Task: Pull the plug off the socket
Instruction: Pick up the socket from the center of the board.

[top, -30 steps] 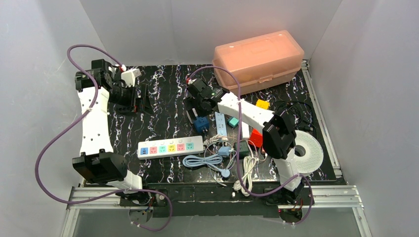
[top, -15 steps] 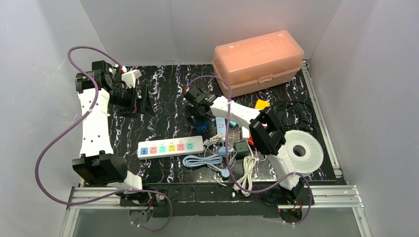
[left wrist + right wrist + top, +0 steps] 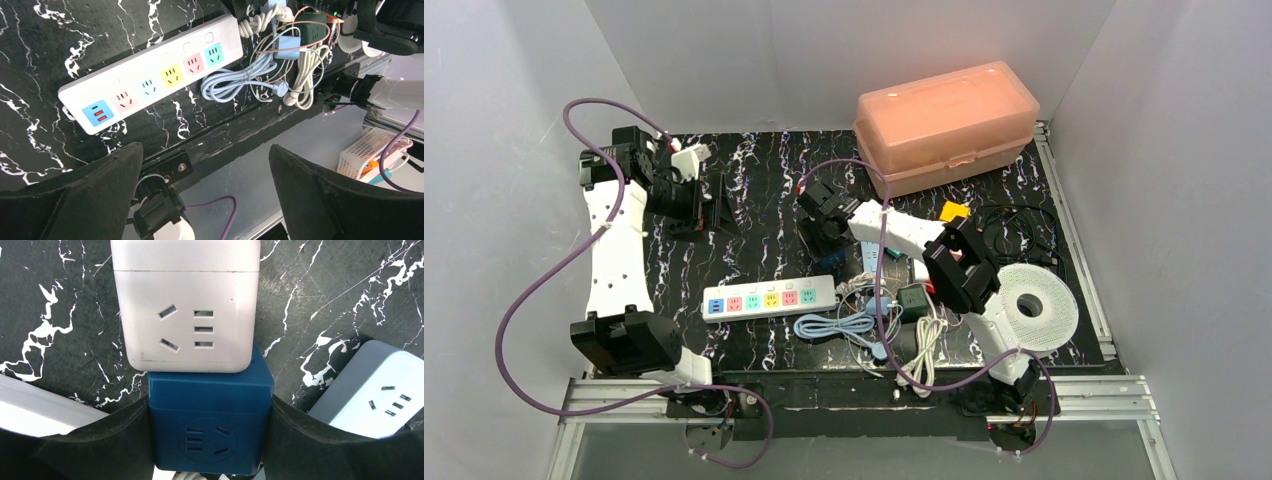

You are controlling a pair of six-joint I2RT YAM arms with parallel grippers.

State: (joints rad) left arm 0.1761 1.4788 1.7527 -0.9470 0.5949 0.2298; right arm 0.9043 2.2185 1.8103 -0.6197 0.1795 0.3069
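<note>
In the right wrist view a dark blue cube plug point(image 3: 210, 425) is seated against the front of a white cube socket point(image 3: 185, 305) on the black marbled mat. My right gripper point(image 3: 210, 442) is shut on the blue plug, and its black fingers point(image 3: 90, 450) press both side faces. In the top view the right gripper point(image 3: 824, 225) sits low at mid-table and hides the plug. My left gripper point(image 3: 714, 198) is open and empty, held high at the back left; in the left wrist view point(image 3: 205, 195) its jaws stand wide apart.
A white power strip with coloured outlets point(image 3: 769, 297) lies front centre beside tangled cables point(image 3: 874, 320). A grey-blue socket block point(image 3: 375, 385) lies just right of the plug. An orange lidded box point(image 3: 944, 120) stands at the back right, and a white spool point(image 3: 1036, 305) sits at the right.
My right arm swung left and down over the blue plug, which showed uncovered before, and the gripper now covers it. The left arm has barely moved.
</note>
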